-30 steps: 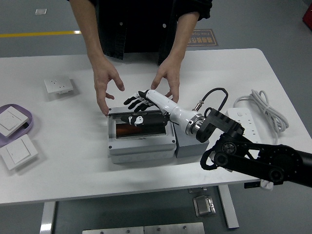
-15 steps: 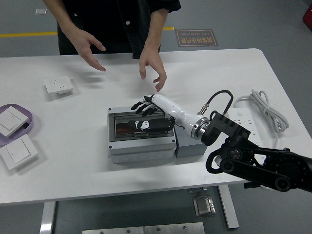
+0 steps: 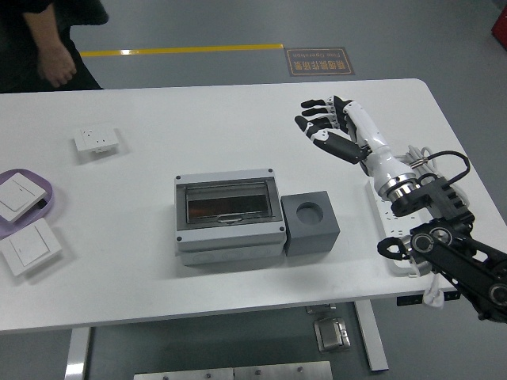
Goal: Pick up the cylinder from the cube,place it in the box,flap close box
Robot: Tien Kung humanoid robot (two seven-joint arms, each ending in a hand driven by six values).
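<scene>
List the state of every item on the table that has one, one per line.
box: flap closed, flat on the table
cube: upright, beside the box, its round socket empty
right hand: fingers open, holding nothing, raised over the table's right side
wall socket: lying flat, nothing plugged in
power strip: lying flat, partly hidden by the right arm

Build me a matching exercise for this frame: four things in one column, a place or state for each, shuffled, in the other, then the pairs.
Things:
1. box
2. cube
3. right hand
4. purple tray

Places or states:
A. at the table's left edge, holding a white switch
B. lid shut, at the table's middle
C. raised over the table's right side, fingers spread, empty
D. against the box's right side, round hole on top empty

Pairs: 1-B, 2-D, 3-C, 4-A
</scene>
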